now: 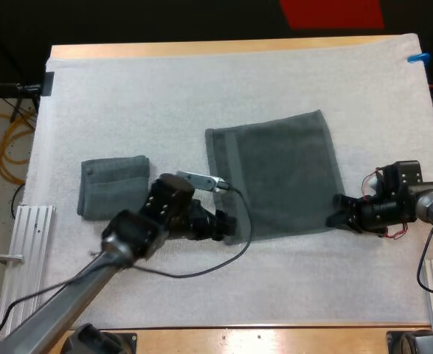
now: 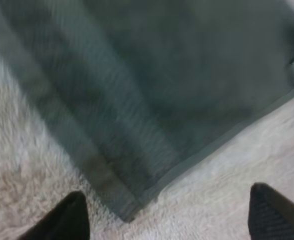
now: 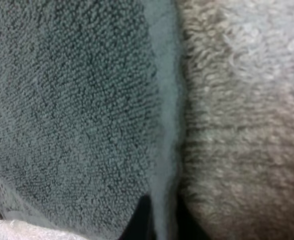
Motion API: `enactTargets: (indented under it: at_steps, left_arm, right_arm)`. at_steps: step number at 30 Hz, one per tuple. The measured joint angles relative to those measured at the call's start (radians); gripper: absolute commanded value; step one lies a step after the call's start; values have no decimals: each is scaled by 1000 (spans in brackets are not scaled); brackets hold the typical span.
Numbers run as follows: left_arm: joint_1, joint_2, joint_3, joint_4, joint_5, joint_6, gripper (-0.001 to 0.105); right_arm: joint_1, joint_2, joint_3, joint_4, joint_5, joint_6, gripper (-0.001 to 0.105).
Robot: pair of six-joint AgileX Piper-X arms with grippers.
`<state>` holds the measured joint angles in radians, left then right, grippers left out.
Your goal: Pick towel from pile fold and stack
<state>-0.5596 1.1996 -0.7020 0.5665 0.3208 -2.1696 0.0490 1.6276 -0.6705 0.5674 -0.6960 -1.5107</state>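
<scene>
Grey-green spread towel (image 1: 282,173): left gripper (image 1: 231,226) gapes at its near corner; right gripper (image 1: 338,219) seemingly pinches its hem.

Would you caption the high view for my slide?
Left hand and right hand at flat towel corners; folded towel apart.

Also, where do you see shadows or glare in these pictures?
High view: soft even light, no glare or hard shadows on the white mat. Left wrist view: the spread towel is darkest towards the upper right. Right wrist view: shade on the mat right of the towel's hem, deepest at the lower right.
</scene>
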Motion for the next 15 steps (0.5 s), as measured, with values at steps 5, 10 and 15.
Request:
enactTargets:
  at_steps: [5,10,15]
  left_arm:
    - [0,132,0,-3,24,-22,71]
    - [0,214,0,-17,46,-42,71]
    - [0,283,0,-72,73,-79,71]
  right_arm:
    - [0,0,0,0,0,0,0]
    - [0,0,0,0,0,0,0]
    - [0,0,0,0,0,0,0]
